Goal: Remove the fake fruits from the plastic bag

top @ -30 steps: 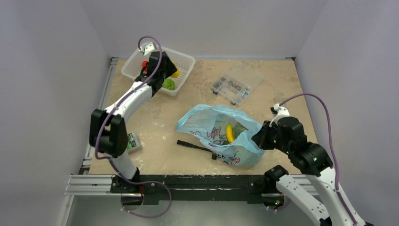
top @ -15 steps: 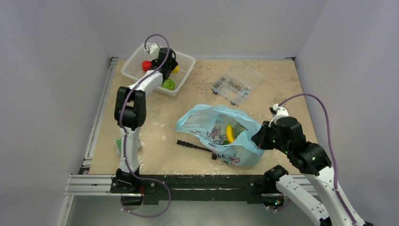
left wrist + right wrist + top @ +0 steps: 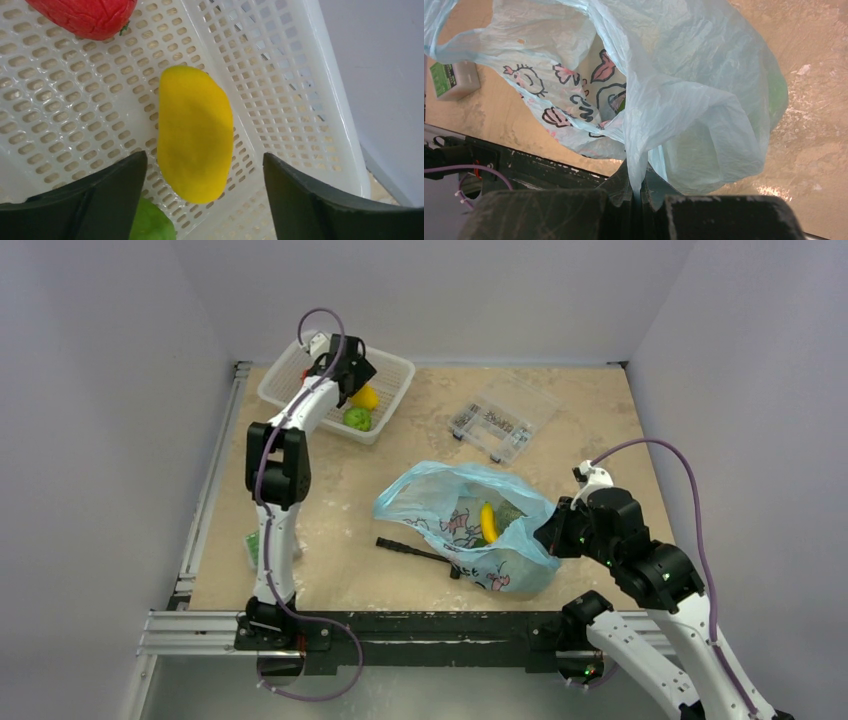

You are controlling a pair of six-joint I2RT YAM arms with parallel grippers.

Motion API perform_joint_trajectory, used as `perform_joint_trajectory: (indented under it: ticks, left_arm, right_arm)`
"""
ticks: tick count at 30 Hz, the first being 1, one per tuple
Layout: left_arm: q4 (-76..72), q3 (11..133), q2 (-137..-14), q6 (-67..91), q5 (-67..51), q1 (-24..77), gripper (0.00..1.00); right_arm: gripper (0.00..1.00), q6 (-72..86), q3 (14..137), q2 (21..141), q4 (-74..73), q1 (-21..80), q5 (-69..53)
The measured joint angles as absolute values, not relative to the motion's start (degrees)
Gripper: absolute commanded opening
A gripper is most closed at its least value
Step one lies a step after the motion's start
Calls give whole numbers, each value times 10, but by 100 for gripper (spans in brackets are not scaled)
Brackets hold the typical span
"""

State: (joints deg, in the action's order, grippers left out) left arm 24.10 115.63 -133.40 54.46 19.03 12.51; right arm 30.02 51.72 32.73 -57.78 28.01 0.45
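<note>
From above: at upper left, left gripper (image 3: pixel 352 375) down inside the white mesh basket (image 3: pixel 395 368), close over a yellow oval fruit (image 3: pixel 366 397), with a green fruit (image 3: pixel 356 419) just below it in frame. At centre, light-blue plastic bag (image 3: pixel 440 490) lying open on the table (image 3: pixel 600 400), banana (image 3: pixel 488 522) showing in its mouth, right gripper (image 3: pixel 548 532) at its right edge. Upper right of the bag, a clear compartment box (image 3: pixel 492 423); lower left, a black tool (image 3: pixel 415 552). Left wrist: jaws spread wide, gripping nothing; yellow oval fruit flat on the basket floor, its lower end in the gap between the fingers (image 3: pixel 85 200); red fruit (image 3: pixel 87 15) at top left, green fruit at the bottom edge. Right wrist: jaws closed tight on a fold of bag film at bottom centre, bag ballooning up the frame, cartoon print at left centre, green lump (image 3: pixel 776 92) dim through the film at right, small green-and-white box (image 3: pixel 451 77) at far left.
</note>
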Motion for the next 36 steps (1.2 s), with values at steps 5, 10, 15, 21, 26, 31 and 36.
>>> perform_joint_trajectory:
  ticks: [5,10,15,21,26,31,36]
  left_arm:
    - [257,1174,-1333,539,155,123,100]
    - [256,1143,-1276,513,109,123,95]
    - [213,979,-1075,470,27,125,91]
    - [202,857,-846,333,-84,167,88]
    - [172,690,-691,230,-244,247,82]
    - [140,573,-623,206,-322,379,64]
    - [85,536,-641,200,-215,529,52]
  right_arm:
    - [0,300,517,327,-578,280,4]
    - [0,300,517,327,-578,280,5]
    - [0,300,517,326,-578,280,5]
    - [0,300,517,325,-578,280,4]
    - [0,300,511,322,-574,280,-2]
    - [0,300,511,322,-574,280,-10]
    - [0,300,511,323,-574,280,-10]
